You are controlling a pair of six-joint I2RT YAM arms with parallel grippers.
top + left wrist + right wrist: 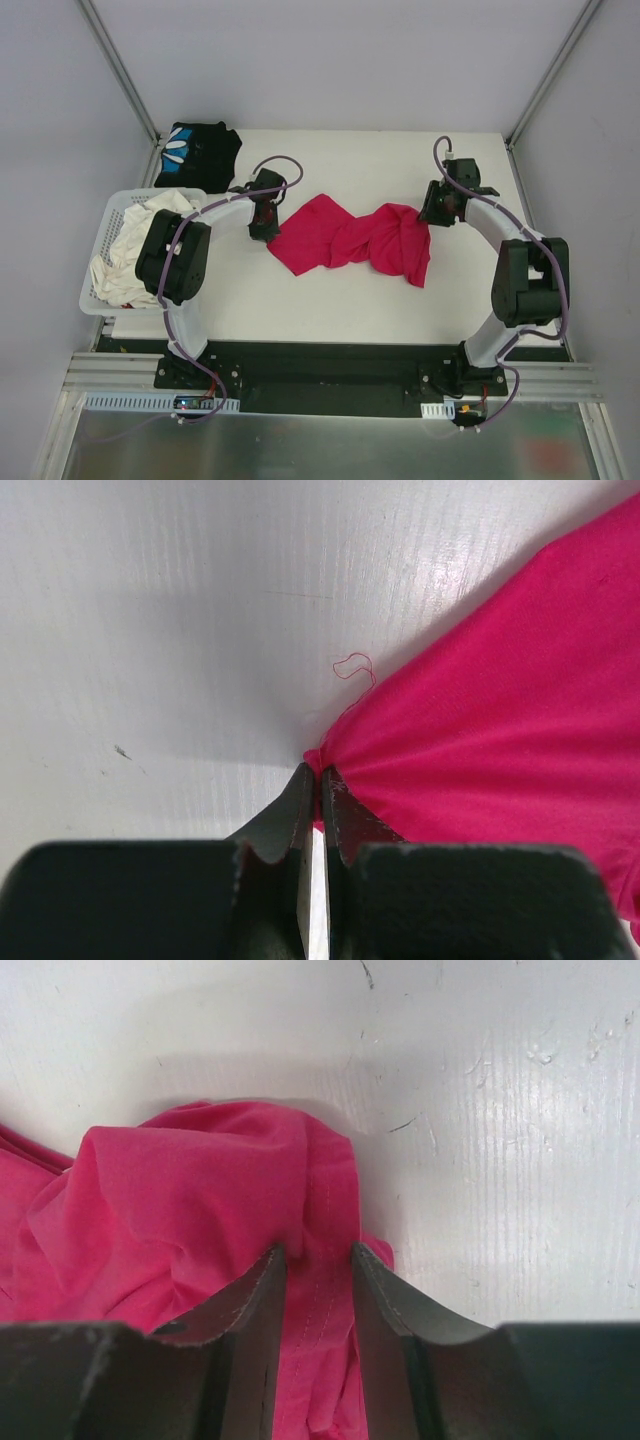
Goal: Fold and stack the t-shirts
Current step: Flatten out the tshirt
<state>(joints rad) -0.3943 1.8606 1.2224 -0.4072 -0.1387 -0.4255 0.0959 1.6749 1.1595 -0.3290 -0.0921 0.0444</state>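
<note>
Magenta-red t-shirt (345,238): unfolded, twisted along its length, lying across the middle of the white counter (350,310) from left to right, with its right end bunched into thick folds. A loose red thread (355,668) trails onto the counter beside its left corner. Left gripper (320,772): clenched tight on that left corner, which is pinched to a point between the fingertips, the cloth fanning out from them to the right. Right gripper (318,1250): at the shirt's bunched right end, jaws part-way apart on either side of a stitched hem fold. The cloth between them looks slack rather than squeezed. Black t-shirt (198,152): blue-and-white print showing, in a compact heap at the far left corner of the counter, well apart from the magenta one and from the right gripper. White lattice basket (118,203): at the left edge of the counter, nearer than the black shirt and beside the left arm, holding crumpled off-white cloth (135,255).
</note>
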